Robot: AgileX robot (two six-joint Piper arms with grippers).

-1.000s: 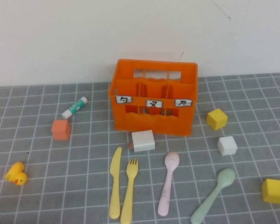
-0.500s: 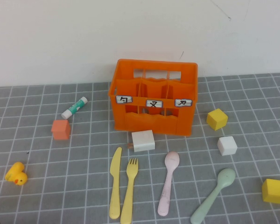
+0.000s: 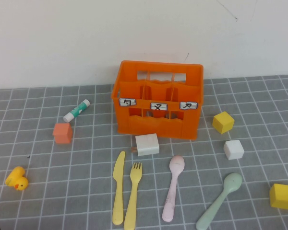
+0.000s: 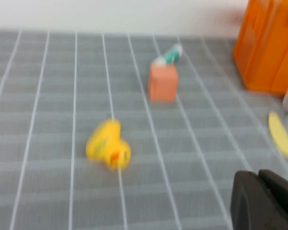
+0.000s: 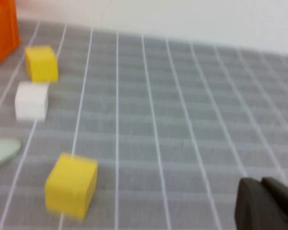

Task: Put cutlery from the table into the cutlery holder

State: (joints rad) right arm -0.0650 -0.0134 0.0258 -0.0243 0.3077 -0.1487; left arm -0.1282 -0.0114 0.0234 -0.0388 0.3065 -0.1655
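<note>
Well apart from cutlery (image 3: pixel 134 194), left fingers (image 4: pixel 259 201), right fingers (image 5: pixel 264 203) shut.

The yellow fork (image 3: pixel 133 198) and the mint-green spoon (image 3: pixel 220 201) are cut off by the high view's lower edge. The marks on the cutlery holder's labels (image 3: pixel 158 106) can be read. Only dark tips of the left gripper (image 4: pixel 259 201) and right gripper (image 5: pixel 265 205) are seen, cropped at their frame corners.

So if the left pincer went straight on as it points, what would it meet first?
Probably bare table: the shut left pincer has grey grid ahead, the yellow knife just beside its line. Depth is unclear.
</note>
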